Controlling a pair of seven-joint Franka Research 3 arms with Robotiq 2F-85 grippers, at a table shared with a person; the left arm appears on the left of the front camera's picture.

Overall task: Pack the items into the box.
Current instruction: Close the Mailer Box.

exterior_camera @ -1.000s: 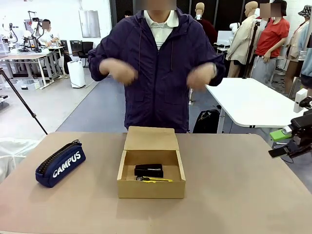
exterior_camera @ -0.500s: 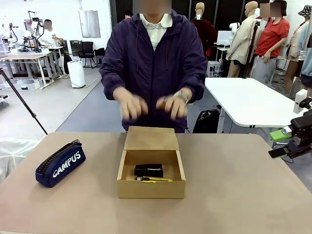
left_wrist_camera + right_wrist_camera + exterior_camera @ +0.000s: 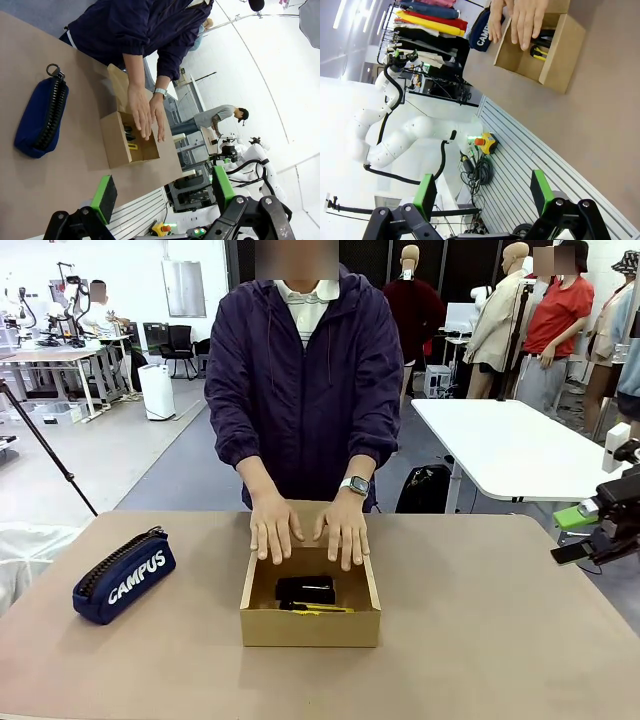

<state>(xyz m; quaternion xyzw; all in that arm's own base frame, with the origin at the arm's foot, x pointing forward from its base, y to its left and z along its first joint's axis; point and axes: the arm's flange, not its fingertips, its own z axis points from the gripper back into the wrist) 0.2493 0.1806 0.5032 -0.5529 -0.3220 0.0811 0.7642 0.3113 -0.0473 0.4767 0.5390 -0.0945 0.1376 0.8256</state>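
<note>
Box [image 3: 310,626] flap: at 12 o'clock, covered by the person's hands [image 3: 275,528].
Stapler [image 3: 305,590]: partly behind hands in both wrist views.
Utility knife [image 3: 318,609]: lower side behind near wall.
Pencil case [image 3: 481,27]: cut by top edge, right wrist view.

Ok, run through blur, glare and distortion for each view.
Front view: sharp, evenly lit, the person's hands crisp, soft shadow by the box. Left wrist view: strong wide-angle bending, white background washed out. Right wrist view: rolled sideways, white surroundings blown out.

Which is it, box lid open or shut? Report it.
Open: the flap lid is folded back, and the person's hands are held over the cardboard box, but the stapler and utility knife inside show.
</note>
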